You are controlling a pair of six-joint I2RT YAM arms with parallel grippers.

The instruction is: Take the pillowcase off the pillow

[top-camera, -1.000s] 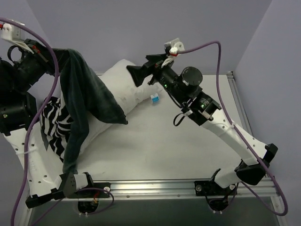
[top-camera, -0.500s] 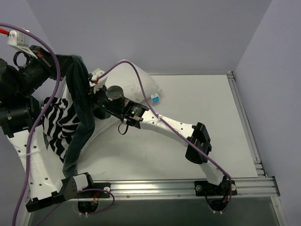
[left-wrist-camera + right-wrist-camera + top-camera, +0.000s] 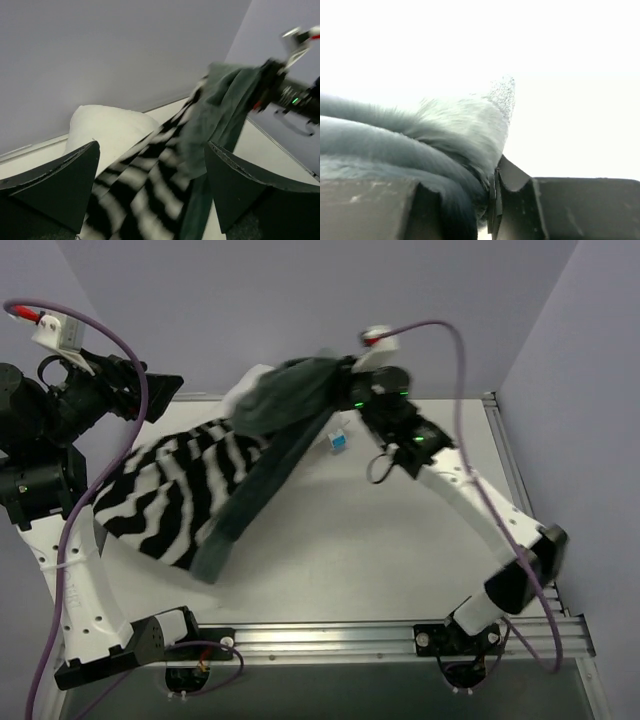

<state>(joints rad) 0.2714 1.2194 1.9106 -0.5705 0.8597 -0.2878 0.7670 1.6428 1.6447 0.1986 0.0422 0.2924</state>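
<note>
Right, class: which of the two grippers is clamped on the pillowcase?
The right gripper, shut on the green edge of the pillowcase; the left gripper stands open, holding nothing.

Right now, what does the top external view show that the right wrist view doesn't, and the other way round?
Only top external: the zebra-striped side of the pillowcase, a white corner of the pillow, a blue tag, and the left gripper open, holding nothing. Only right wrist: the right gripper pinching a fuzzy fold up close. Both: dark green pillowcase fabric in that grip.
</note>
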